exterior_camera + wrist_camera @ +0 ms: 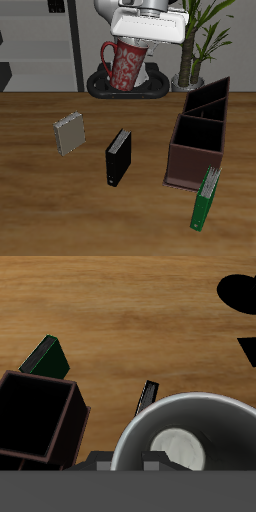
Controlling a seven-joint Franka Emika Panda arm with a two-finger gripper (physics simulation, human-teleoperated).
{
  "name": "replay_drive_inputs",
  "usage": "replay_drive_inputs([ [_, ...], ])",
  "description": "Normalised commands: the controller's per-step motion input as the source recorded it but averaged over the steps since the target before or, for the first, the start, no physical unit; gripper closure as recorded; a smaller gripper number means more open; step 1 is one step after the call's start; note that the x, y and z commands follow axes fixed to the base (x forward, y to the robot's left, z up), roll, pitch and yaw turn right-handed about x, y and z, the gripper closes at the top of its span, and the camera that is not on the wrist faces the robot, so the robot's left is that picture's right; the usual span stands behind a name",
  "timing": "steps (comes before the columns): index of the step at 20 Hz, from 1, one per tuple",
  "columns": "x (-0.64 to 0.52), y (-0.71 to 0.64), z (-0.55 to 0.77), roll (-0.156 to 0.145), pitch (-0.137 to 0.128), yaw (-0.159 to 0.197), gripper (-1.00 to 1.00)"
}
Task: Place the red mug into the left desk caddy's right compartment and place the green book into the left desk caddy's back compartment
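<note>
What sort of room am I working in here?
Probably a simulated office or study: a wooden desk with books such as the green book, a desk caddy, and a potted plant behind. The end effector holds the red mug.

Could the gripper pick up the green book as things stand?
Probably not: the gripper holds the red mug up in the air, far from the green book standing by the caddy.

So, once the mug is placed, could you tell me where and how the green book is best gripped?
The green book stands upright by the left desk caddy, nearest the table's front. Probably best to pinch its thin top edge from above; its covers give flat, parallel faces.
</note>
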Motion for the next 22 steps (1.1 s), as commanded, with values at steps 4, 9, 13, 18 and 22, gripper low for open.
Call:
replay_drive_inputs([
  [4, 0.04, 0.54, 0.08, 0.035, -0.019, 0.05, 1.0],
  [9, 0.18, 0.53, -0.02, 0.075, -0.003, 0.08, 1.0],
  [13, 0.18, 0.24, -0.11, 0.014, 0.027, 0.022, 1.0],
  [18, 0.17, 0.42, -0.19, 0.039, 0.024, 0.048, 1.0],
  [22, 0.12, 0.22, -0.14, 0.01, 0.025, 0.041, 1.0],
])
